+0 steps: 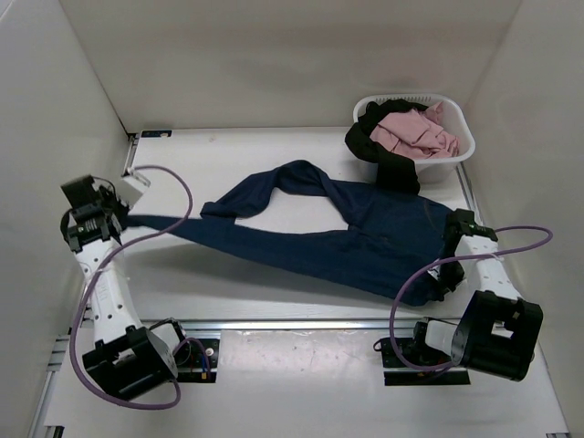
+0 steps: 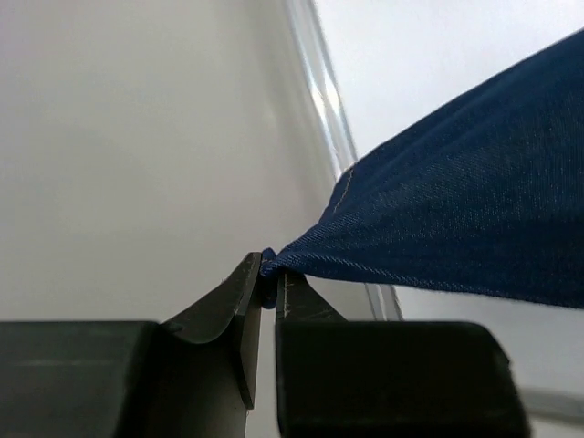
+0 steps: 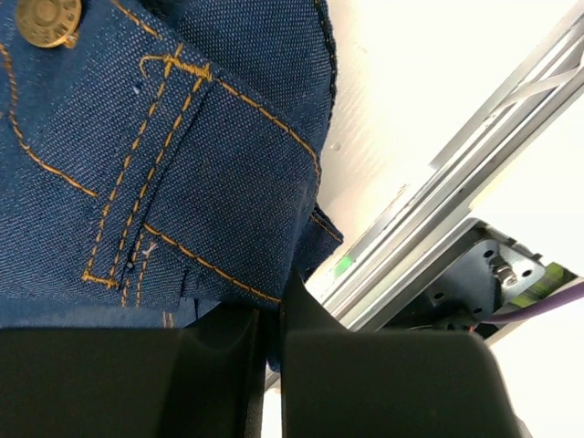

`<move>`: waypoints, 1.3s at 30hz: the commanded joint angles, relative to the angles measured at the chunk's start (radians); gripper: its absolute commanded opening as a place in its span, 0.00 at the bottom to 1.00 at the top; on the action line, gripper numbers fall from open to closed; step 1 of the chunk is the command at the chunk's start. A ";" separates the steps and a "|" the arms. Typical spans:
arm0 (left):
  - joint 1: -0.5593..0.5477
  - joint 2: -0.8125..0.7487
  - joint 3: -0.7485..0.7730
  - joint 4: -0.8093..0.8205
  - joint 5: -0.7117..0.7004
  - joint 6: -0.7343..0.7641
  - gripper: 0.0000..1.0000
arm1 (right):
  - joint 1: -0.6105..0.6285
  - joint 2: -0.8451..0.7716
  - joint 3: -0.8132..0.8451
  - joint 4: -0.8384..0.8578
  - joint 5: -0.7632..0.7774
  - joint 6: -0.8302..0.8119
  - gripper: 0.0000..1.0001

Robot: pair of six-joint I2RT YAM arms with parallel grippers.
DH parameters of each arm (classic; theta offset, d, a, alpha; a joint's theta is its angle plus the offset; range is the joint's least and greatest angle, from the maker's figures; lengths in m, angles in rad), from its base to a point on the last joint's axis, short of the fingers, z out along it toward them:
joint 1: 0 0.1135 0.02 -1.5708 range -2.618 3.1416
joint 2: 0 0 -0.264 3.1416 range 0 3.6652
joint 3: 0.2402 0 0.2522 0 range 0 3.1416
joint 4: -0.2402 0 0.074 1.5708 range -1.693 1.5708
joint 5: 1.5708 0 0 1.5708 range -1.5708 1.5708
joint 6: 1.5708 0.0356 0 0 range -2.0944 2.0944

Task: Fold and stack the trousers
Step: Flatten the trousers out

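Note:
The dark navy denim trousers [image 1: 310, 235] lie stretched across the table, one leg pulled out to the left, the other looped toward the back. My left gripper [image 1: 128, 219] is shut on the hem corner of that leg [image 2: 429, 219], which is held taut. My right gripper [image 1: 438, 278] is shut on the waistband by a belt loop [image 3: 164, 164], near the brass button [image 3: 47, 20]. The black trousers [image 1: 379, 151] hang over the front rim of the white basket [image 1: 461, 151].
The white laundry basket stands at the back right and holds pink cloth [image 1: 418, 132]. Aluminium rails [image 1: 301, 326] run along the near edge between the arm bases. White walls close in the left, back and right sides.

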 commanded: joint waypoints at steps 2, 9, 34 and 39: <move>0.018 -0.043 -0.206 0.003 -0.148 0.108 0.14 | -0.012 -0.001 -0.005 0.024 0.069 -0.031 0.00; 0.028 -0.061 -0.426 0.022 -0.251 0.129 0.18 | -0.012 0.038 -0.005 0.024 0.078 -0.031 0.00; -0.123 0.022 -0.288 0.217 -0.246 -0.037 0.18 | -0.021 0.077 -0.025 0.061 0.046 -0.049 0.00; -0.083 -0.088 -0.500 0.217 -0.297 0.065 0.20 | -0.021 0.058 -0.025 0.061 0.037 -0.049 0.00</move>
